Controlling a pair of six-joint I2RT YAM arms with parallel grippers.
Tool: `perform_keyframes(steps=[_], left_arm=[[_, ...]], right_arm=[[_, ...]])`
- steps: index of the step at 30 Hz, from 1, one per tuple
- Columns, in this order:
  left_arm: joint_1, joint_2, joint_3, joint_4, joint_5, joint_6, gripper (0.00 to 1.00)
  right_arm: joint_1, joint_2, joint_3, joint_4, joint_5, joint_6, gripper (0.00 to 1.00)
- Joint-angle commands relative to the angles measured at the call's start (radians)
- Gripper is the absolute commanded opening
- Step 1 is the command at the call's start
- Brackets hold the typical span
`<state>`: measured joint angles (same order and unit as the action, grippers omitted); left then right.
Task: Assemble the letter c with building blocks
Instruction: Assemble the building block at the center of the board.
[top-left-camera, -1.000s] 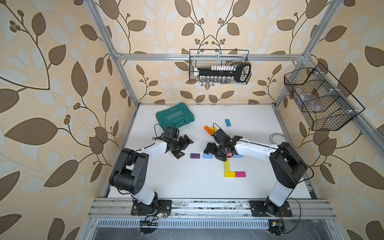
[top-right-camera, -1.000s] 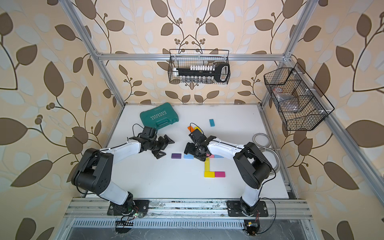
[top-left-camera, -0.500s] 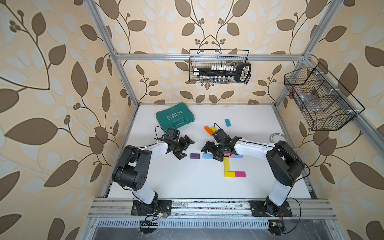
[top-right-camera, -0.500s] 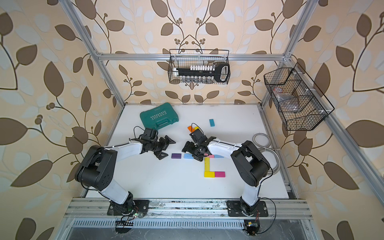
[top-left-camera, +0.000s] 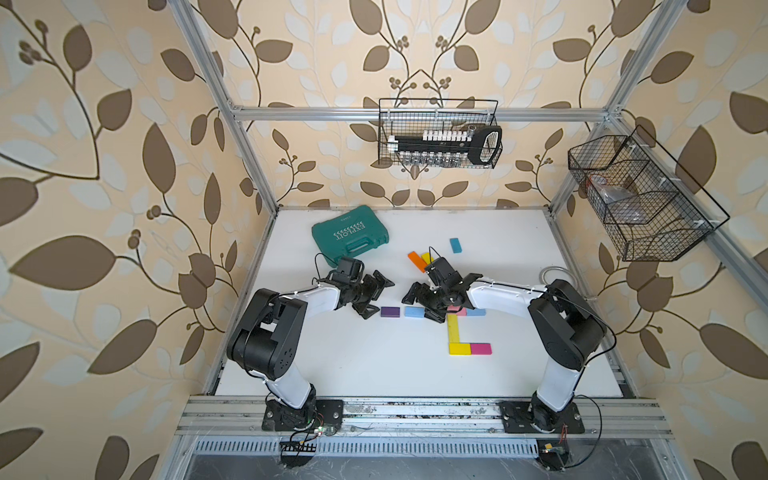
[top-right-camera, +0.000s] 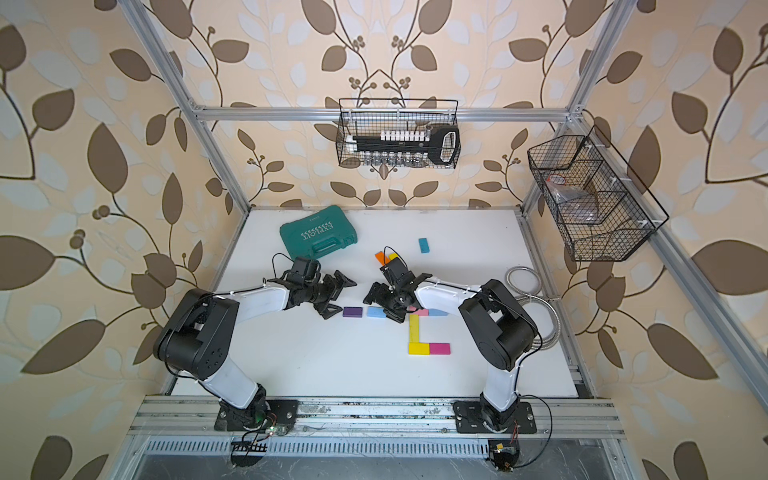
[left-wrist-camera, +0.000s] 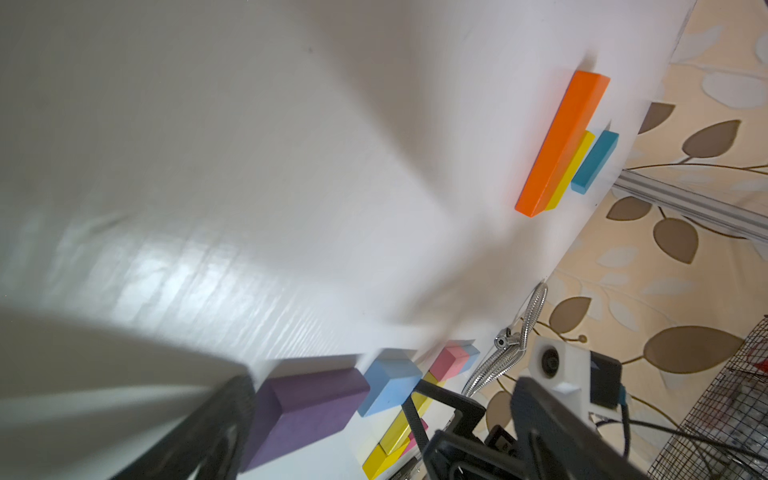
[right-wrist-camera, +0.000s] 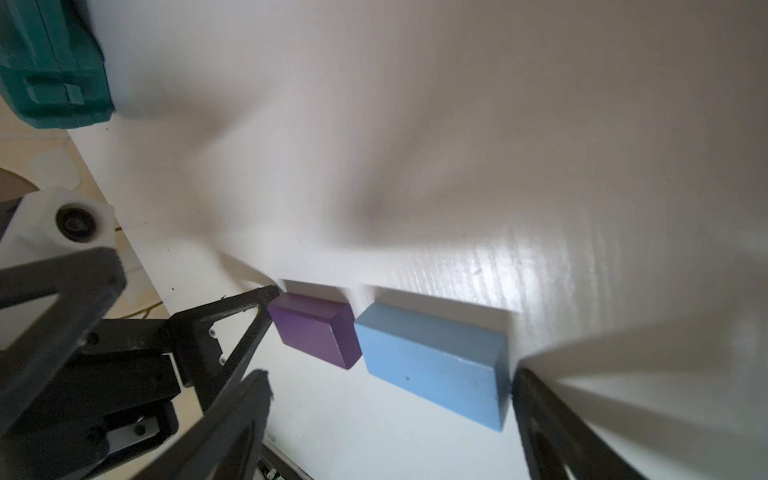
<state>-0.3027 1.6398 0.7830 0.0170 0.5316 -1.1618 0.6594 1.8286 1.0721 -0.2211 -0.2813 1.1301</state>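
Note:
In both top views a purple block (top-left-camera: 390, 311) (top-right-camera: 352, 311) and a light blue block (top-left-camera: 414, 312) (top-right-camera: 376, 312) lie end to end in a row. My open left gripper (top-left-camera: 376, 297) (top-right-camera: 338, 298) sits just left of the purple block (right-wrist-camera: 316, 328), one fingertip (right-wrist-camera: 249, 307) at its end. My right gripper (top-left-camera: 420, 305) (right-wrist-camera: 390, 419) stands open astride the light blue block (right-wrist-camera: 432, 365), holding nothing. A pink block (top-left-camera: 457, 311), a long yellow block (top-left-camera: 454, 328), a yellow square (top-left-camera: 459, 348) and a magenta block (top-left-camera: 481, 348) form an L.
Behind the grippers lie an orange block (top-left-camera: 415, 261), a yellow block (top-left-camera: 427, 257) and a teal block (top-left-camera: 455, 245). The green case (top-left-camera: 350, 235) lies at the back left. A metal hose (top-left-camera: 552, 274) curls at the right edge. Wire baskets (top-left-camera: 440, 137) hang on the walls.
My right gripper has crept a little to the left over the light blue block. The left gripper has moved a little to the right, and all the blocks have stayed where they were.

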Motion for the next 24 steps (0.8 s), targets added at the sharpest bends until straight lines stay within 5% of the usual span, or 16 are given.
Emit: perform_keyframes(steps=[1,24], left_arm=[[-0.013,0.014,-0.007,0.001,-0.002,-0.013,0.99],[-0.030,0.028,0.030,-0.010,-0.017,-0.011,0.99]], right_arm=[[-0.004,0.032,0.004,-0.001,-0.015,0.006,0.90],[-0.004,0.044,0.026,-0.014,-0.018,-0.008,0.89]])
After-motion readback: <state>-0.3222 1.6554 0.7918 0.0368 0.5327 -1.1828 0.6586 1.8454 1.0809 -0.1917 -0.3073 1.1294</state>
